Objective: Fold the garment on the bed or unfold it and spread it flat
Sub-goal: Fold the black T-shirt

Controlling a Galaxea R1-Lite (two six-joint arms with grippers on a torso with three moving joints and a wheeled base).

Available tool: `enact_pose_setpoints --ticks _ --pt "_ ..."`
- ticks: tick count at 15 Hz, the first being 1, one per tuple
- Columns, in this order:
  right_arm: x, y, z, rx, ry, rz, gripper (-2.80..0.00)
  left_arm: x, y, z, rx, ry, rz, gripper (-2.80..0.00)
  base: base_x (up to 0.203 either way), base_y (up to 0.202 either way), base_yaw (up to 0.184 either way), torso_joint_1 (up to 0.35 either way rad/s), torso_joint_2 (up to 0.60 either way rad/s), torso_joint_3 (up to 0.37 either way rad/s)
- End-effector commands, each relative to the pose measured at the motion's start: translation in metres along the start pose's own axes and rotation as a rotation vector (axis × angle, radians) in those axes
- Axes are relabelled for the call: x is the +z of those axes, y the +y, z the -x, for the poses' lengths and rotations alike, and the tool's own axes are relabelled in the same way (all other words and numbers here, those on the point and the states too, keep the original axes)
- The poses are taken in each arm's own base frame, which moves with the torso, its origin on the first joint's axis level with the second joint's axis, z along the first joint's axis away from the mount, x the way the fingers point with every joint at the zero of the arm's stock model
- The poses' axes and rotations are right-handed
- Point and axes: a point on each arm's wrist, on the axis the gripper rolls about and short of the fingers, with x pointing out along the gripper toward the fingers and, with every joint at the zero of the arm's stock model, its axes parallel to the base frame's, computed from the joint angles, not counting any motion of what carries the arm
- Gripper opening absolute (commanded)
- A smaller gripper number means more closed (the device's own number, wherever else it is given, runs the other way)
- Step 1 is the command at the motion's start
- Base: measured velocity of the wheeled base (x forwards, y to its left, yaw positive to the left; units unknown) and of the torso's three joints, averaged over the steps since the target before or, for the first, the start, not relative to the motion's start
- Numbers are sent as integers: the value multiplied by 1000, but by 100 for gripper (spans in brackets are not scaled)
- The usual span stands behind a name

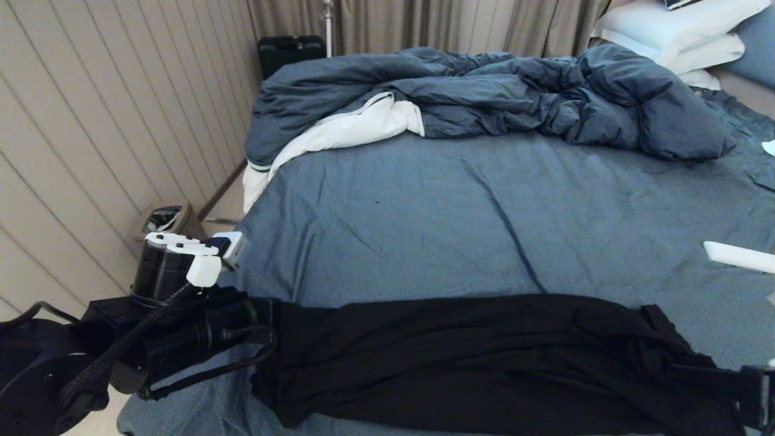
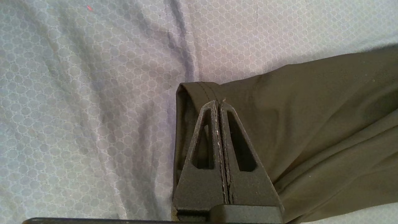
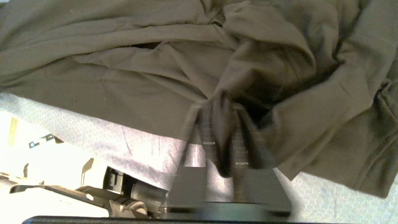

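Two tools are on the garment (image 1: 478, 357), which you see as a long black bunched band across the lower part of the head view, lying on the slate-blue sheet near the front edge of the bed (image 1: 484, 218). Your left tool (image 2: 219, 104) is at the band's lower-left end; in the left wrist view its fingers (image 2: 205, 149) are pressed together w/ the hemmed fabric edge pinched between the tips. Your right tool (image 3: 222, 137) sits at the far lower-right corner of the head view; the right wrist view is blurred there, dark cloth hangs in a narrow gap between the fingers, so it's part open w/ fabric between, but you can't tell if it really grips. Print, lettering & neck tag don't show. Rest of scene: dark-blue duvet (image 1: 496, 97) w/ white lining heaped across the top centre, white pillows (image 1: 678, 30) upper right, black suitcase (image 1: 289, 51) by the curtain at the top, small bin (image 1: 166, 219) on the floor at left-centre
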Motion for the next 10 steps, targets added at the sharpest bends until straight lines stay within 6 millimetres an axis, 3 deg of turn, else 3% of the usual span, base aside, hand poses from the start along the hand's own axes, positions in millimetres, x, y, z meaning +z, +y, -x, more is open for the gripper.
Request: enact_pose_setpoints --ticks 1,6,10 --pt "0 -1 -2 7 9 -2 0 0 0 0 0 -3 2 -280 0 0 0 0 0 0" --pt "6 0 1 10 13 -7 0 0 0 0 0 -2 2 -280 0 0 0 0 0 0" --pt "40 -15 -11 -5 66 -93 0 -1 -1 0 -2 -1 4 -280 0 0 0 0 0 0"
